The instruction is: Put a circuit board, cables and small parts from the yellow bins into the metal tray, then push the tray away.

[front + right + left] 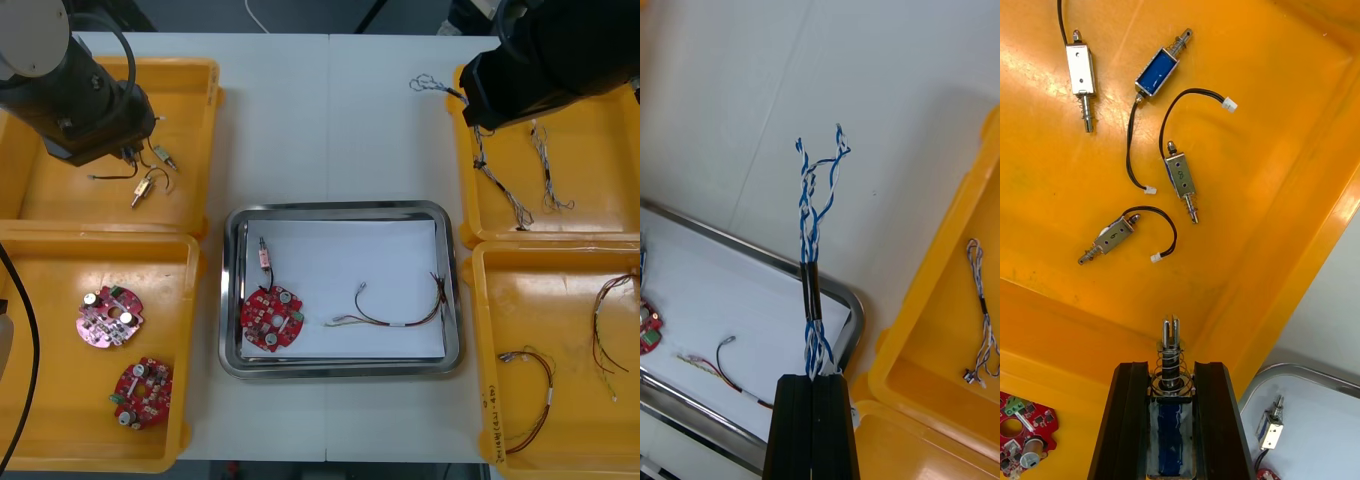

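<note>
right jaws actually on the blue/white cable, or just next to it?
Touching. The right wrist view shows the twisted blue and white cable running down between the jaws of the right gripper, which are shut on it.

We count four yellow bins (190, 130) and one metal tray (340, 210). We get three circuit boards (271, 318): two in the near left bin, one in the tray. Six small metal parts (1182, 177): four loose in the far left bin, one between the jaws of the left gripper (1171, 367), one in the tray. Three twisted blue and white cables (812, 277), one of them in the right gripper (812, 379). Red and yellow cables (400, 324): one in the tray, at least two in the near right bin.
</note>
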You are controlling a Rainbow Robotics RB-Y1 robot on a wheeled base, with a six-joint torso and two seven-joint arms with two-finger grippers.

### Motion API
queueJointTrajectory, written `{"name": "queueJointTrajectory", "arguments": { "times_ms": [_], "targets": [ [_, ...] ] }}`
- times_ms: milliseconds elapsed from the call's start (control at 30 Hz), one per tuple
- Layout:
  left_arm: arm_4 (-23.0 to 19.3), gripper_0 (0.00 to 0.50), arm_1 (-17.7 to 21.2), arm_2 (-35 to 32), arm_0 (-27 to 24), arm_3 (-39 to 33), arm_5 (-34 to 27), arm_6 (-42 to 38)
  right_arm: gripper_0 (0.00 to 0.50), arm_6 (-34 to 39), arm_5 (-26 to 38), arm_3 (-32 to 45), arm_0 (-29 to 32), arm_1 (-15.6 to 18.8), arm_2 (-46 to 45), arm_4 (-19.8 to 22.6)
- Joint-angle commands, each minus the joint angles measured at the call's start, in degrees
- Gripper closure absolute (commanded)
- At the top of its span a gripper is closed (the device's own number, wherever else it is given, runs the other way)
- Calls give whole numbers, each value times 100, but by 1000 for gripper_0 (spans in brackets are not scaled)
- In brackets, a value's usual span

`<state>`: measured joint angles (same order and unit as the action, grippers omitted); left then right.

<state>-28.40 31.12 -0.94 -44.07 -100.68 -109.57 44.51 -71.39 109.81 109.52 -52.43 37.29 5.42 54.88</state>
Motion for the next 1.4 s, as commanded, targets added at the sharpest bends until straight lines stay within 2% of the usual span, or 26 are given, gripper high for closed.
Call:
{"name": "queueJointTrajectory", "arguments": {
  "times_ms": [33,367,600,800,967,1233,1400],
  "targets": [
    [-43,500,-53,-29,21,-216,-43,533,500,-807,19,500,66,226,574,-74],
    [-35,500,-53,-55,21,-224,-43,550,500,-1905,19,728,92,191,1321,-188],
    [-35,500,-53,-55,21,-242,-43,541,500,-2626,19,720,119,-11,1848,-504],
    [-26,500,-53,-64,21,-242,-43,559,500,-3118,-495,632,251,-170,2279,-742],
    [-26,500,-53,-64,21,-242,-43,550,500,-3399,-1040,394,312,-178,2727,-777],
    [-17,500,-53,-73,21,-242,-43,550,500,-3549,-1339,236,312,-178,3369,-1128],
    [-17,499,-44,-73,21,-242,-43,559,500,-3637,-1638,-115,312,-187,3685,-1137]
  ]
}}
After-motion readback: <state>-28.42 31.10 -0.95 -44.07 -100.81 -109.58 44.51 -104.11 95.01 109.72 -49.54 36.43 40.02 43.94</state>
